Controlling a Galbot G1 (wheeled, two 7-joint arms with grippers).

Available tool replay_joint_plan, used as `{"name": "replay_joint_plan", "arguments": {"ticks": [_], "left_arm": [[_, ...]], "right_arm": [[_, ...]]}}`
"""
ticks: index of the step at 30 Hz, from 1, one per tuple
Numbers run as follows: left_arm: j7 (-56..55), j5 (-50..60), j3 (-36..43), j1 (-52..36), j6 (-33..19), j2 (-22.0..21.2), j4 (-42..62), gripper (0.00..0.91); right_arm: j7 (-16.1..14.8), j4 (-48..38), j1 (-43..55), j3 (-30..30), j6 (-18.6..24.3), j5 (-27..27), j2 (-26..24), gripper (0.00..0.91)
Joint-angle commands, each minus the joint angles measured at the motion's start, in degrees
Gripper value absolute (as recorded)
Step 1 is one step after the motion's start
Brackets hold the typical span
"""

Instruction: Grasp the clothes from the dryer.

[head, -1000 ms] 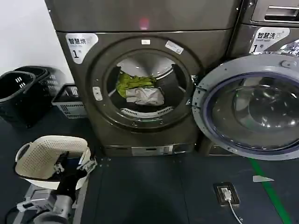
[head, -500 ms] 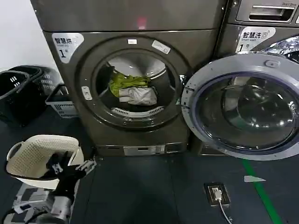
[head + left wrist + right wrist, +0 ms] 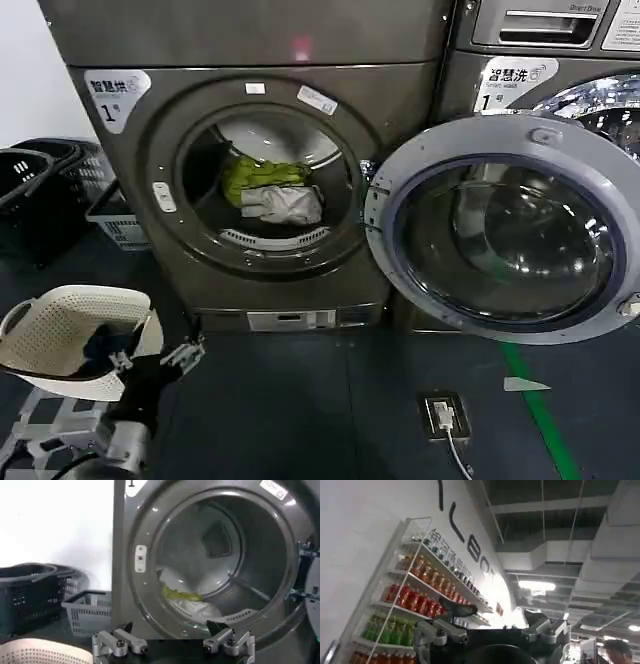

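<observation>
Left end effector (image 3: pixel 172 357) is low at the robot's left, above the floor in front of the dryer (image 3: pixel 250 150), fingers spread, holding nothing. In the left wrist view the two fingertips (image 3: pixel 131 645) sit wide apart with the drum mouth above them and to the right.

Clothes (image 3: pixel 268 192) are inside the drum, resting on its lower part: yellow-green garment (image 3: pixel 252 176) behind and to the left, pale grey-white one (image 3: pixel 286 204) in front, the two touching as one bundle. In the left wrist view the same bundle (image 3: pixel 192 603) lies at the drum bottom, just behind the door lip.

Key relation: the bundle is forward, up and to the right of the left end effector, well apart, through the open porthole. Its long axis runs roughly side to side across the drum. Left arm is clearly the nearer one and already points at the opening.

Right end effector (image 3: pixel 492 630) is aimed up at a ceiling and a shelf of bottles (image 3: pixel 415 597), nowhere near the dryer; fingers look apart and empty.

Door (image 3: pixel 505 235) is swung fully open to the right, so the porthole is clear. White basket (image 3: pixel 70 335) sits just left of the left arm.

My read: approach stage, no grasp yet. Next move needs a lift and a reach over the lip.
</observation>
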Motion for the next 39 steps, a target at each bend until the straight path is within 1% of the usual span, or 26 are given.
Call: {"name": "replay_joint_plan", "arguments": {"ticks": [1, 11, 17, 21, 25, 30, 39], "left_arm": [[0.0, 0.1, 0.0, -0.1, -0.1, -0.1, 0.1, 0.907], [0.1, 0.0, -0.1, -0.4, -0.1, -0.3, 0.0, 0.907], [0.2, 0.0, -0.1, -0.4, -0.2, -0.3, -0.1, 0.907], [0.3, 0.0, -0.1, -0.4, -0.3, -0.3, -0.2, 0.907], [0.6, 0.3, -0.1, -0.5, -0.4, 0.1, -0.1, 0.907], [2.4, 1.2, 0.0, -0.4, -2.2, 0.6, -0.2, 0.907], [2.7, 1.6, 0.3, -0.4, -2.5, 0.8, -0.3, 0.907]], "right_arm": [[-0.2, 0.0, 0.0, 0.0, 1.2, 0.2, 0.0, 0.907], [-0.7, -0.1, 0.0, 0.1, 3.0, 0.6, 0.4, 0.907], [-1.3, -0.2, -0.1, 0.2, 3.3, 0.8, 0.5, 0.907], [-1.6, -0.1, -0.1, 0.0, 4.5, 1.0, 0.7, 0.907], [-1.8, -0.1, 0.0, -0.1, 4.8, 1.0, 0.8, 0.907], [-1.9, 0.1, 0.0, -0.1, 5.0, 1.0, 0.8, 0.907], [-1.9, 0.4, -0.4, 0.2, 5.1, 1.3, 0.9, 0.907]]}}
